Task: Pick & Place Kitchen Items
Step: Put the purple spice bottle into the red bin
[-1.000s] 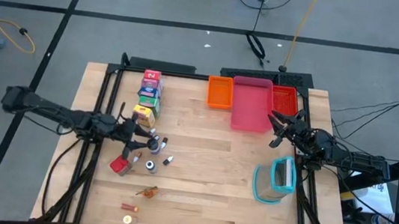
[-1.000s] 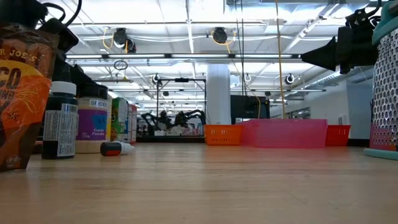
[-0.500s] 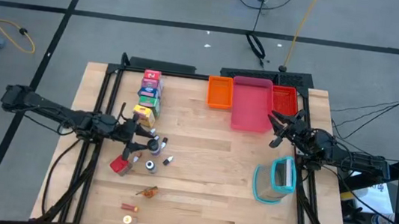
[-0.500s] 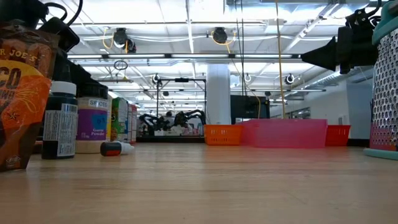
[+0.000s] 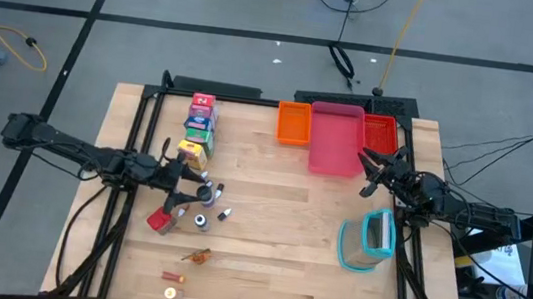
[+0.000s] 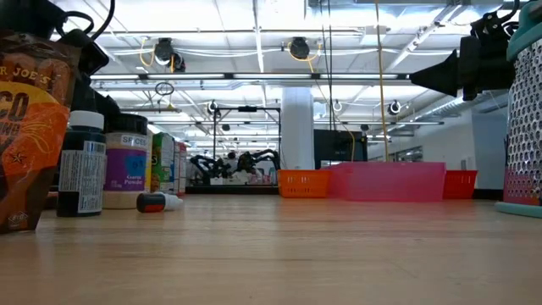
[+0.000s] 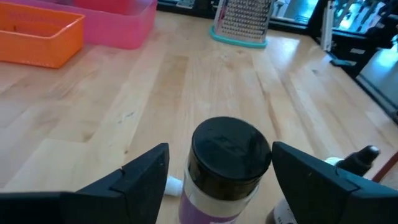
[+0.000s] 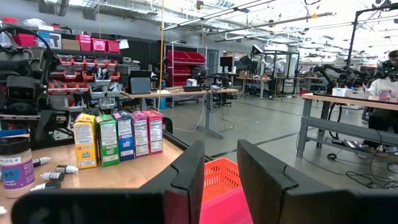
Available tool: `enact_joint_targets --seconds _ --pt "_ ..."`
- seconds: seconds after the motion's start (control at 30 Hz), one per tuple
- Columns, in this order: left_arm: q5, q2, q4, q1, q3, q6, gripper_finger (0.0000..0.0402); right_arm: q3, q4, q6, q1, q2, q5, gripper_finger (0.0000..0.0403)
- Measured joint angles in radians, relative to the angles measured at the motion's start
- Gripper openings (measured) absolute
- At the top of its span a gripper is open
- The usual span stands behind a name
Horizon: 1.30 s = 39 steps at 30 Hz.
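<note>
The left gripper [image 7: 217, 171] is spread wide around a black-capped jar [image 7: 227, 168], not touching it. The right gripper [image 5: 373, 172] waits beside the pink tray [image 5: 333, 137], fingers a little apart.

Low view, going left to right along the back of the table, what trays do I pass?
Orange tray → pink tray → red tray.
</note>
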Motion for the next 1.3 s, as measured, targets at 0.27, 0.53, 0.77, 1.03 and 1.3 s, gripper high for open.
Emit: enact_joint_targets --seconds 0.27,0.53,0.77,1.03,1.3 --pt "-0.011 0.081 0.031 0.001 0.0 -0.001 0.0274 0.0 0.0 0.0 0.0 0.0 0.0 0.0089" --pt "-0.026 0.189 0.121 0.0 -0.001 0.012 0.0274 0.0 0.0 0.0 0.0 0.0 0.0 0.0089" --pt "-0.04 0.28 0.206 0.001 -0.001 0.035 0.0273 0.0 0.0 0.0 0.0 0.0 0.0 0.0089" --pt "-0.035 0.34 0.272 0.001 -0.001 0.071 0.0269 0.0 0.0 0.0 0.0 0.0 0.0 0.0089" --pt "-0.031 0.36 0.279 0.0 -0.001 0.077 0.0192 0.0 0.0 0.0 0.0 0.0 0.0 0.0089"
